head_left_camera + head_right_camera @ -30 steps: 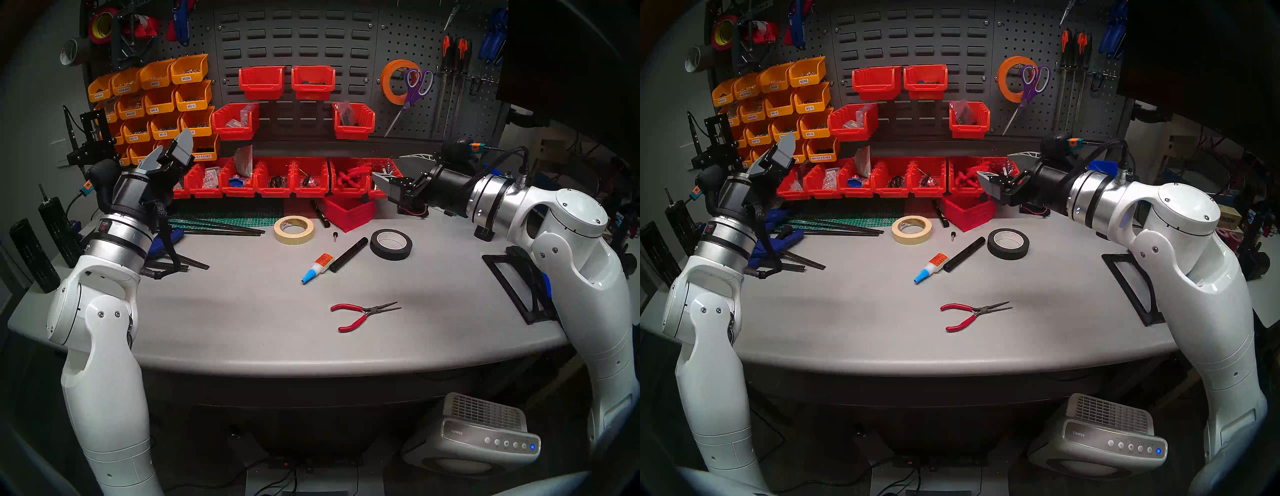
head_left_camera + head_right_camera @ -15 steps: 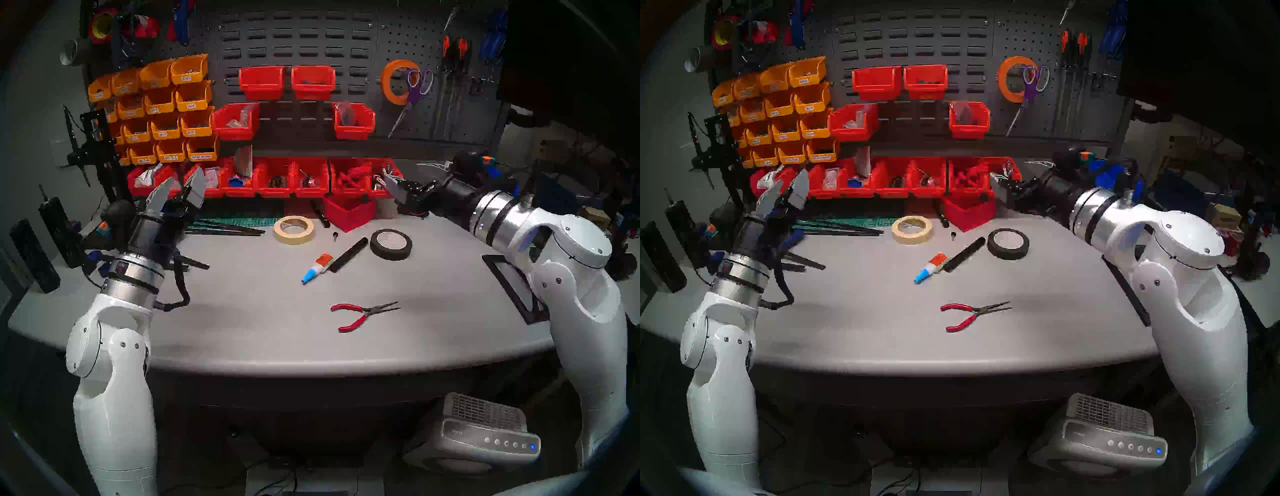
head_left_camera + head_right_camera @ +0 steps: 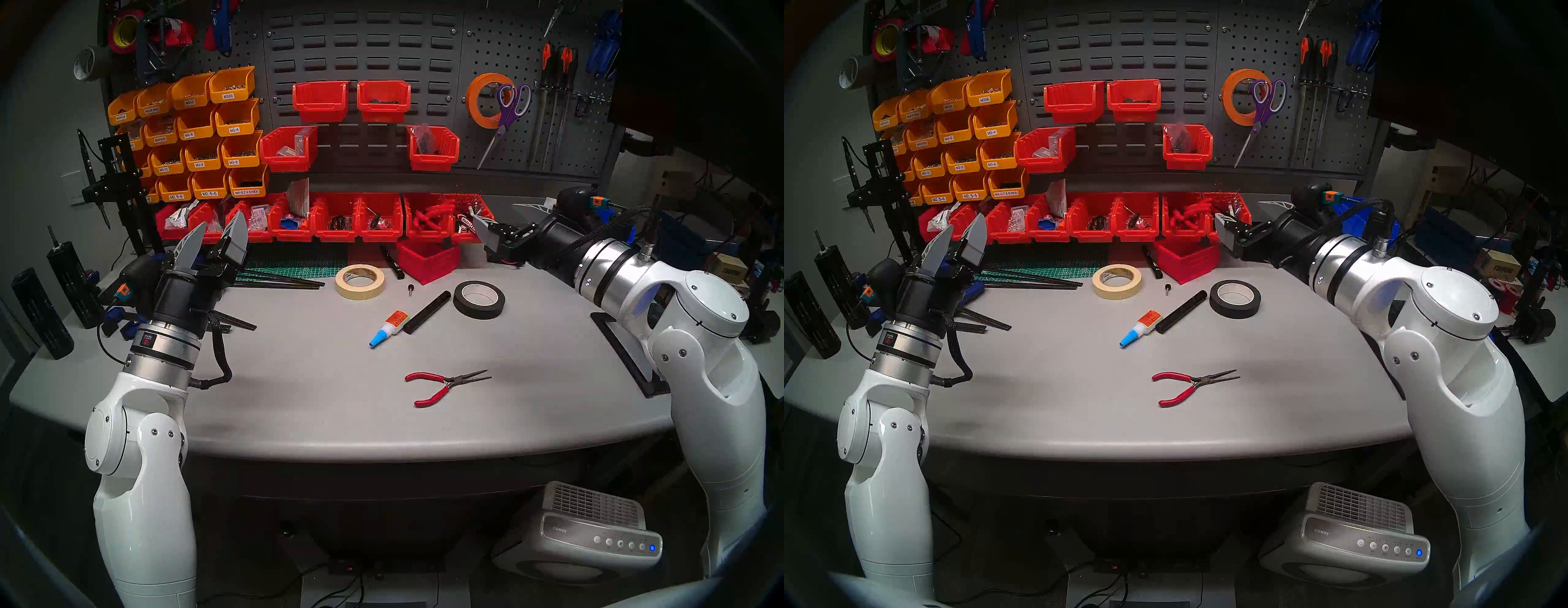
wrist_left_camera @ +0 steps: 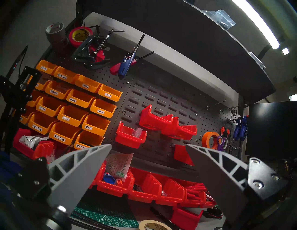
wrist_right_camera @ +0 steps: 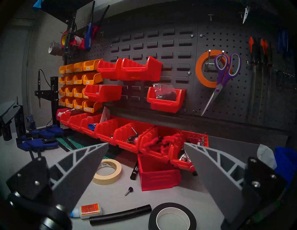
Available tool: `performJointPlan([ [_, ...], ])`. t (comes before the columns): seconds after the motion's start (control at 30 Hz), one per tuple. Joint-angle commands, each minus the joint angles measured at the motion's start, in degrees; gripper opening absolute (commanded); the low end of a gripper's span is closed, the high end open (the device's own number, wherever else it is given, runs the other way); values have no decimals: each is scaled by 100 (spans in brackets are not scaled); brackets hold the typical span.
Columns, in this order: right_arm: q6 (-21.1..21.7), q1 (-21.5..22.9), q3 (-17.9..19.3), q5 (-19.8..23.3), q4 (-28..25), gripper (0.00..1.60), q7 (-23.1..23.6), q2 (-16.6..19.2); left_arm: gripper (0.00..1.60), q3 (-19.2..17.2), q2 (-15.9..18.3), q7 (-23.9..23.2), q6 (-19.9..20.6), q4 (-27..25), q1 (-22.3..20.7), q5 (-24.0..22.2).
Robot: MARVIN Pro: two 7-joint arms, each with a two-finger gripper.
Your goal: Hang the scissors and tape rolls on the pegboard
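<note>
Both our end effectors hang above the bench (image 3: 297, 403) with fingers spread wide and nothing between them: the left end effector (image 3: 218, 233) at the left edge, the right end effector (image 5: 146, 144) at the right rear, aimed at the row of red bins (image 5: 125, 136).

Below the right end effector and closest to it lie a black tape roll (image 5: 172, 216), a black tube (image 5: 120, 214) and a glue bottle (image 5: 87, 211). Farther out, left of its centre line, the cream tape roll (image 5: 107, 172) lies flat on the bench, with a black marker (image 5: 134, 171) and a loose red bin (image 5: 158, 175) just to its right. A small black screw (image 5: 128, 191) sits between them and the black roll. Nothing stands between this end effector and the cream roll.

High above and to its right, on the pegboard (image 5: 257, 96), the orange tape roll (image 5: 200, 70) hangs on a hook, and the scissors (image 5: 225, 72) hang just beside it by one handle loop, blades pointing down-left, overlapping the roll's right edge.

The row's bins hold a blue item, small metal parts, red-handled tools and markers. Red-handled pliers (image 3: 445, 386) lie on the near bench, well apart from both end effectors. Orange bins (image 4: 72, 109), above the left end effector, carry screw-size labels.
</note>
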Motion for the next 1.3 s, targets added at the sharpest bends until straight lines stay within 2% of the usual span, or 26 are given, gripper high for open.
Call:
performJointPlan([
  [0.0,-31,77,101,2,-137,160,-1,9,160,6,3,-67,-99,-149,-86,-28],
  [0.7,-20,79,103,-11,-139,160,2,-7,160,-12,-38,-110,-85,-145,-100,-9],
  [0.73,39,115,23,50,-64,160,168,89,160,-12,-40,-112,-85,-145,-101,-8],
  [0.83,147,253,-170,66,-10,160,212,146,160,-13,-42,-114,-83,-145,-102,-7],
  [0.87,145,362,-293,146,45,160,154,12,160,-14,-42,-114,-83,-145,-102,-7],
  [0.93,217,684,-646,194,185,160,228,11,160,-15,-43,-116,-80,-143,-102,-7],
  [1.03,247,750,-778,234,202,160,288,32,160,-16,-44,-117,-77,-142,-103,-7],
  [1.27,382,1090,-1143,289,479,160,335,-295,160,-19,-44,-120,-71,-137,-103,-8],
])
